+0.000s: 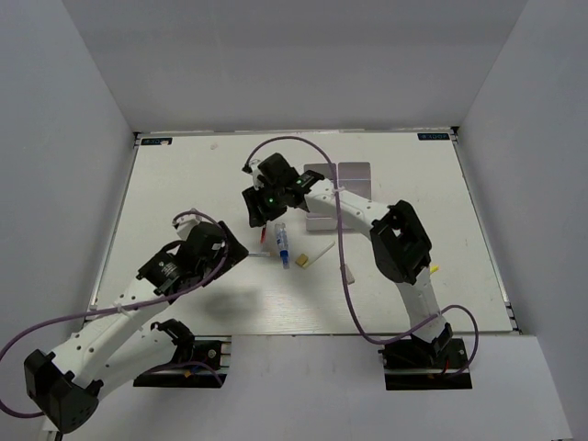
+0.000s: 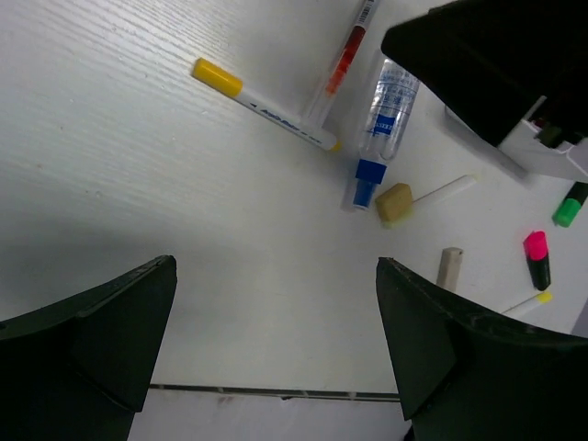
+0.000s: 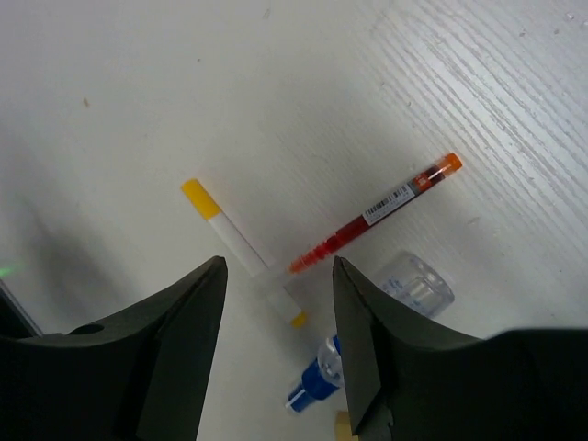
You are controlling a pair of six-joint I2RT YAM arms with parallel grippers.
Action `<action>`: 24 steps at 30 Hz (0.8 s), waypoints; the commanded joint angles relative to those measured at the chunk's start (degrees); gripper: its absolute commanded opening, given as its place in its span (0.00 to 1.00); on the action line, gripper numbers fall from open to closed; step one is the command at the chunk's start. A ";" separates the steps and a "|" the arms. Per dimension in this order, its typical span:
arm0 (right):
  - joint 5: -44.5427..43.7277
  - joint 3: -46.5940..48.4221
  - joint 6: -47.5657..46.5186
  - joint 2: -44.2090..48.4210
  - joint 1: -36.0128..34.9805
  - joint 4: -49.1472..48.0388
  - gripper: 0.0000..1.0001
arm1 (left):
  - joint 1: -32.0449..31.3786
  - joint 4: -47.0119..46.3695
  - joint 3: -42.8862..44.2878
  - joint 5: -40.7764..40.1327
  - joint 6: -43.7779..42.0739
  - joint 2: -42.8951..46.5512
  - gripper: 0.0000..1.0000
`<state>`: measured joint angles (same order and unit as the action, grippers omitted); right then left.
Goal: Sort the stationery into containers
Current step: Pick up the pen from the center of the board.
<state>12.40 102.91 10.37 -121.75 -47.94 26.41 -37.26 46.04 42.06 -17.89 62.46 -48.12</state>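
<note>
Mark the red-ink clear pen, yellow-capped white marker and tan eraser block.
Red-ink clear pen (image 3: 374, 215): right wrist view, mid-barrel.
Yellow-capped white marker (image 2: 266, 107): left wrist view, white barrel.
Tan eraser block (image 2: 395, 203): left wrist view, top face.

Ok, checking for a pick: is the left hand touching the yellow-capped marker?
Apart. The left wrist view shows bare table between the open left hand and the yellow-capped marker.

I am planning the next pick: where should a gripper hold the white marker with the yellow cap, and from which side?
I would grip the white marker on its barrel just below the yellow cap, coming straight down with the jaws across it. It lies flat and that half is free, while the red pen and the blue-capped tube crowd the other end.
</note>
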 commanded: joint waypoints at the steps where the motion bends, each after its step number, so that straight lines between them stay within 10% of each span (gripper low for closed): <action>1: -10.17 3.96 6.06 -1.81 -1.80 -3.39 0.56 | -0.19 2.56 0.66 1.19 6.97 1.98 1.00; 24: -22.51 2.56 8.35 -9.29 -2.94 -4.09 0.49 | -0.19 4.76 -1.11 2.25 8.74 3.47 1.00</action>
<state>-9.06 105.08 17.26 -129.38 -50.74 23.42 -37.26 50.98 40.97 -16.03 70.54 -44.84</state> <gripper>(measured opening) 0.489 0.992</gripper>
